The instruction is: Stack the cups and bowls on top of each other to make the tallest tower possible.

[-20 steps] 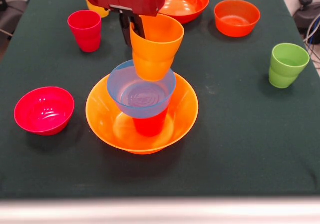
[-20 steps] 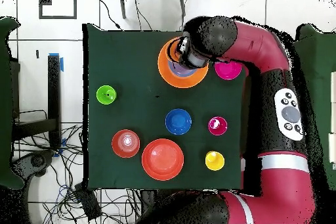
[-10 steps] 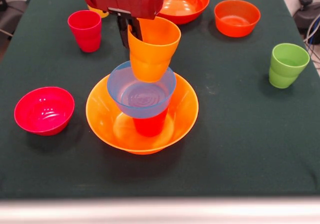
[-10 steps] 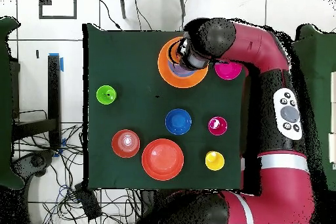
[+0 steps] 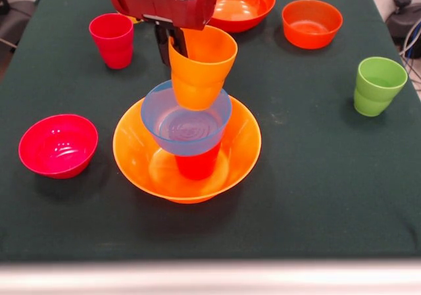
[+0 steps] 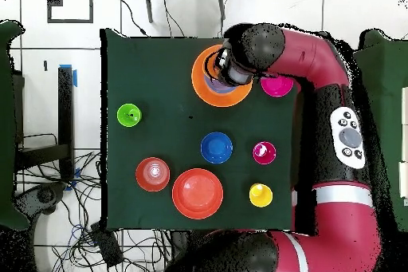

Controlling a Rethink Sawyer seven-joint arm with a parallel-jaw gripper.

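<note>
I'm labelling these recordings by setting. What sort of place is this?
Most likely a robotics lab: a red robot arm works over a table under dark green cloth, loose cables trail across a tiled floor, and bright plastic cups and bowls serve as props.

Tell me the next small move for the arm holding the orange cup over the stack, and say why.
Probably lower it straight down. The tool grips the rim of the glossy orange plastic cup, tilted, with its base over the middle of the light blue plastic bowl. That bowl rests on a red-orange cup inside the wide orange bowl.
</note>
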